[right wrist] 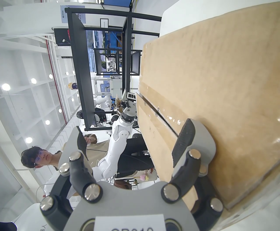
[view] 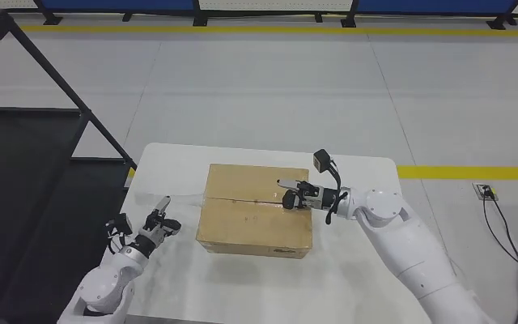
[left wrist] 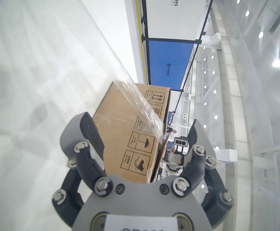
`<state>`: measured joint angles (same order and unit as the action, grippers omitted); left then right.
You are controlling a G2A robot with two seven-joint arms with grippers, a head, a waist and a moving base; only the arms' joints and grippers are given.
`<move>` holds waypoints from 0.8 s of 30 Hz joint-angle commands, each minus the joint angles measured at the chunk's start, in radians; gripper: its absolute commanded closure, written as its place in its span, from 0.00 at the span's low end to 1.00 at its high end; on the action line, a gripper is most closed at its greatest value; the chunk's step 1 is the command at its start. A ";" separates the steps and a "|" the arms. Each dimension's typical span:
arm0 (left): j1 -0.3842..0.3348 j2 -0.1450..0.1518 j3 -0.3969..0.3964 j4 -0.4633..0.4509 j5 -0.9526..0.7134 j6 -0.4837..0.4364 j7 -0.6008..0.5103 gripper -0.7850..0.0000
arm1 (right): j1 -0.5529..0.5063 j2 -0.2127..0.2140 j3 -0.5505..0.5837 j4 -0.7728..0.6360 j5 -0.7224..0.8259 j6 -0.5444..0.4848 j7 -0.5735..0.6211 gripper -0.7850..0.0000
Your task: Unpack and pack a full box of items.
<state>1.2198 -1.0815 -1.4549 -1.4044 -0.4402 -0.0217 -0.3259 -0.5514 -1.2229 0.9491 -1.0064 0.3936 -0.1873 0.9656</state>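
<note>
Robotics lab / test hall, industrial-type, not a home. Wide pale-grey floor [view: 259, 89] w/ yellow tape line [view: 243, 29] marking lanes, plus a floor socket [view: 484, 192]. Blue partition panels [left wrist: 168, 63] and white pegboard [left wrist: 175, 17] on black posts fence off the bay. Black metal frame [right wrist: 80, 65] stands near the white tabletop [view: 356, 267]. Background: white ceiling w/ round lights [right wrist: 6, 87], a monitor [right wrist: 135, 63] on a rack, and a 2nd white robot arm [right wrist: 117, 135] at another station.
</note>
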 commanded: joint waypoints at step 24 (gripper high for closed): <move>-0.369 -0.108 0.186 0.446 -0.207 -0.107 0.164 0.00 | 0.000 0.000 0.000 0.000 0.000 0.000 0.000 0.00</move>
<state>0.8489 -1.1890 -1.2651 -0.9595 -0.6482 -0.1084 -0.1639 -0.5514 -1.2229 0.9491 -1.0064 0.3936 -0.1873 0.9656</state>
